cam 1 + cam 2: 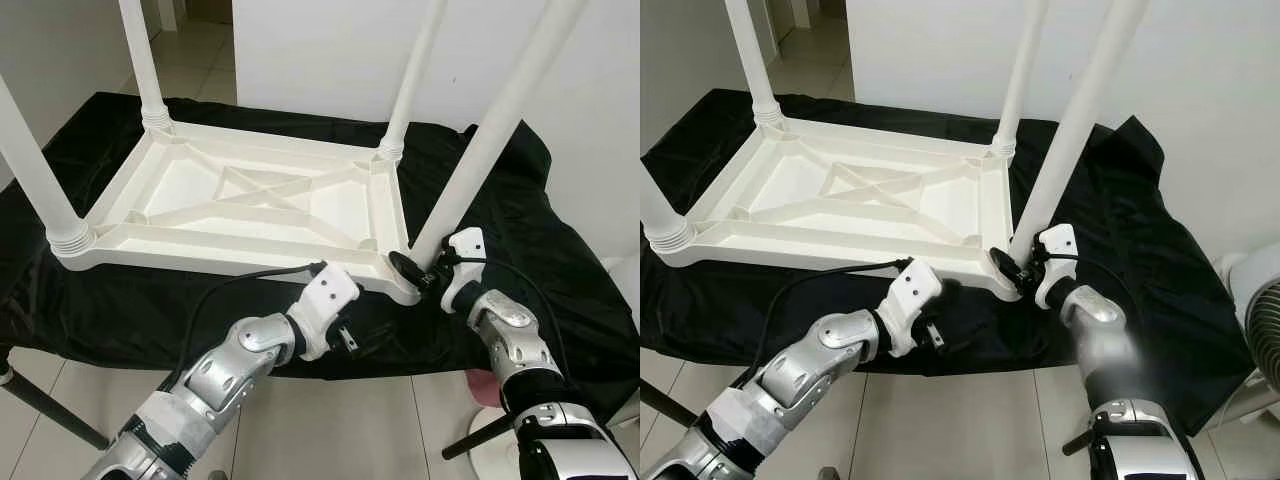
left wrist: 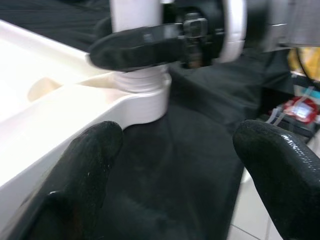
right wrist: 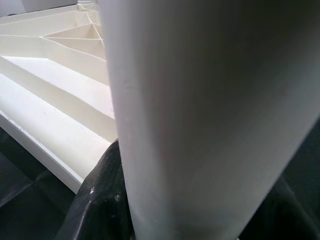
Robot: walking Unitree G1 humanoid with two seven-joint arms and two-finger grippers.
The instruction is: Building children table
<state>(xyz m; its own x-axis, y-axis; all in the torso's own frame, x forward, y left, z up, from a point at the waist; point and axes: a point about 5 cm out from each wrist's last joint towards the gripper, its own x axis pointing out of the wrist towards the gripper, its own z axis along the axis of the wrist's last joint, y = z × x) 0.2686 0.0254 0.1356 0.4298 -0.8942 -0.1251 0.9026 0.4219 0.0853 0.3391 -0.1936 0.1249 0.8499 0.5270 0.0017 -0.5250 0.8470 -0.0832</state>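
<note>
A white plastic children's table [image 1: 240, 200] lies upside down on a black cloth [image 1: 150, 310], with its legs pointing up. My right gripper [image 1: 415, 270] is shut around the base of the near right leg [image 1: 480, 150], just above the corner socket. In the right wrist view that leg [image 3: 210, 100] stands between the black fingers [image 3: 100, 200]. My left gripper [image 1: 350, 340] is open, low over the cloth just in front of the table's front rim. In the left wrist view its fingers [image 2: 85, 170] stand wide apart, facing the corner socket [image 2: 142, 95].
The cloth-covered surface ends just in front of my arms, with tiled floor [image 1: 330, 420] below. A fan [image 1: 1265, 330] stands at the right. A white wall [image 1: 330, 60] rises behind the table. A black stand leg [image 1: 50, 410] slants across the floor at the lower left.
</note>
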